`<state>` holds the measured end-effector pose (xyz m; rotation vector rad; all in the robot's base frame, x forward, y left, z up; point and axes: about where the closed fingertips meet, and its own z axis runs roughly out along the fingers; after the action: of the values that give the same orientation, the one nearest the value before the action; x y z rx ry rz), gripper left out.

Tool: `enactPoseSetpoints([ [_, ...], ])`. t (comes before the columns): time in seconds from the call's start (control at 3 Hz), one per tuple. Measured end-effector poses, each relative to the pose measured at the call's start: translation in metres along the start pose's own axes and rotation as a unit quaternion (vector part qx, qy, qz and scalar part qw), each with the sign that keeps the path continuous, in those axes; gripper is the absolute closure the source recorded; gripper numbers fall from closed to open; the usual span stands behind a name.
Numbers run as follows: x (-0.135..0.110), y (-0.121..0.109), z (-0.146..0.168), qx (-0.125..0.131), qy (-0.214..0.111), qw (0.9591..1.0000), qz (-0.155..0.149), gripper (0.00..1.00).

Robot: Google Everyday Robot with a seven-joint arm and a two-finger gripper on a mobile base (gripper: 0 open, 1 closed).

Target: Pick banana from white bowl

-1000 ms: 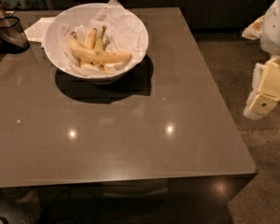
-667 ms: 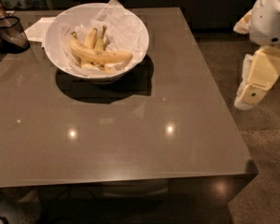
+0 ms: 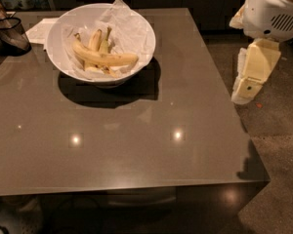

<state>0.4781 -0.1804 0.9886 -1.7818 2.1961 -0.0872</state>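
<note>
The white bowl [image 3: 141, 29] stands on the far left part of the brown table [image 3: 136, 145], lined with crumpled white paper. The banana [image 3: 105, 58], long, curved and yellow, lies across the bowl's middle with its stem end at the left. Two shorter, paler bananas [image 3: 96, 39] lie behind it. My gripper [image 3: 245, 90] hangs cream-coloured off the table's right edge, pointing down, far to the right of the bowl and holding nothing that shows. The white arm housing [image 3: 273, 9] is above it.
A dark mesh container [image 3: 9, 34] stands at the table's far left edge. A flat white paper sheet [image 3: 41, 29] lies to the left of the bowl. The table's right edge runs just left of my gripper, with speckled floor [image 3: 278, 145] beyond it.
My arm has swung to the left, closer to the table's right edge, and more of its white housing shows. The bowl and bananas have not moved.
</note>
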Motion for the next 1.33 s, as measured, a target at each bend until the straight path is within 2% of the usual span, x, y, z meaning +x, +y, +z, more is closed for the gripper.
enactPoseSetpoints([
  [0.33,-0.002,-0.006,0.005,-0.012,-0.035,0.9993,0.001,0.00],
  [0.67,-0.073,-0.036,0.032,-0.066,-0.081,0.9944,-0.011,0.00],
  [1.0,-0.081,-0.040,0.032,-0.058,-0.089,0.9943,-0.014,0.00],
  [1.33,-0.086,-0.044,0.032,-0.051,-0.110,0.9925,-0.013,0.00],
])
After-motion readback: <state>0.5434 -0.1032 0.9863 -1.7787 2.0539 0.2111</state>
